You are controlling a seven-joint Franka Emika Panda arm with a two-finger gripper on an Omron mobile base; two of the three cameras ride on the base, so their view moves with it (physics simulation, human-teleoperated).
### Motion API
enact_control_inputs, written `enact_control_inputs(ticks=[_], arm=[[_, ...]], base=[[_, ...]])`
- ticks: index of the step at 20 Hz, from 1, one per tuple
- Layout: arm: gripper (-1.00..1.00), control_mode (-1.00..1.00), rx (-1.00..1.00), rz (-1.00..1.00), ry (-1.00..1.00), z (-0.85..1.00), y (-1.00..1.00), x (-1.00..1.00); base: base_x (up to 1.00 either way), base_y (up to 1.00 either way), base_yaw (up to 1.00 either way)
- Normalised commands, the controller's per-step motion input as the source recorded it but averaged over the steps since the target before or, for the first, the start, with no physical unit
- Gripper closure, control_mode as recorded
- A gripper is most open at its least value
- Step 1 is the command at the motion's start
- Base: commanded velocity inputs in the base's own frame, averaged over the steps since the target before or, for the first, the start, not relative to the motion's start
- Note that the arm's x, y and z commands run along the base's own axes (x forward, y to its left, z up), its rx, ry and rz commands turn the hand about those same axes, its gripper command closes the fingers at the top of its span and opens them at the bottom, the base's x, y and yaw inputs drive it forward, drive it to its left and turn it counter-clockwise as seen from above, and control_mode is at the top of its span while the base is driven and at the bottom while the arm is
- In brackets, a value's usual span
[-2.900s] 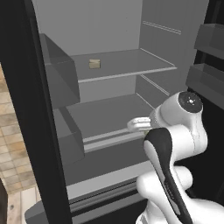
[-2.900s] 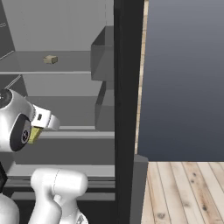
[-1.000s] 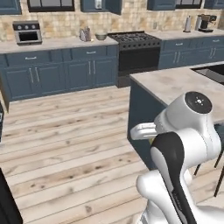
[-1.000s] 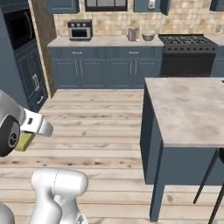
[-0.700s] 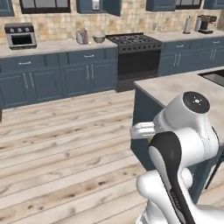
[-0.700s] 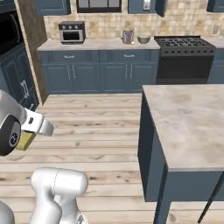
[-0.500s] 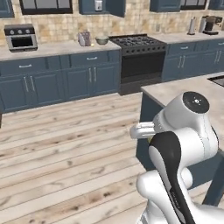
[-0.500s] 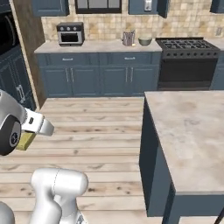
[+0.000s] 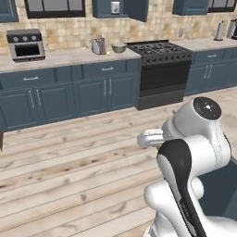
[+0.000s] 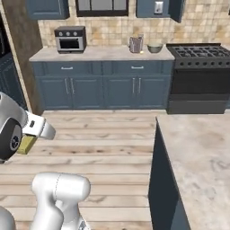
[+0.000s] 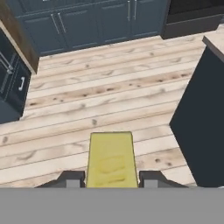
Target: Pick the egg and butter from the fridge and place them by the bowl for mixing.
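One item is in transit: the butter [image 11: 110,159] sits clamped between the gripper [image 11: 110,178] fingertips, carried above the wood floor [image 11: 100,96] — held tight for the trip toward the bowl [image 10: 155,47] on the far counter [image 10: 99,54], beside the toaster [image 10: 135,44].

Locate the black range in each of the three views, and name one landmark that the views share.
Left base view: the black range stands upper right of centre, against the back wall.
Right base view: the range is at the far right, in the upper half.
Hand view: the range is in the top right corner, lower front alone.
Shared landmark: the dark blue cabinets adjoining its left side.
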Motion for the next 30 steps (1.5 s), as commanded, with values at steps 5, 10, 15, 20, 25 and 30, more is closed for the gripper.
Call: enact_control_inputs(ticks=[5, 10, 15, 20, 25, 30], arm=[[1.00, 1.00, 0.00, 0.00, 0.00, 0.00, 0.00, 0.00], [1.00, 1.00, 0.00, 0.00, 0.00, 0.00, 0.00, 0.00], [1.00, 1.00, 0.00, 0.00, 0.00, 0.00, 0.00, 0.00], [1.00, 1.00, 0.00, 0.00, 0.00, 0.00, 0.00, 0.00], [1.00, 1.00, 0.00, 0.00, 0.00, 0.00, 0.00, 0.00], [1.00, 1.00, 0.00, 0.00, 0.00, 0.00, 0.00, 0.00]], base=[[1.00, -0.11, 0.02], [1.00, -0.21, 0.00], [1.00, -0.33, 0.00], [1.00, -0.38, 0.00], [1.00, -0.36, 0.00], [1.00, -0.12, 0.00]])
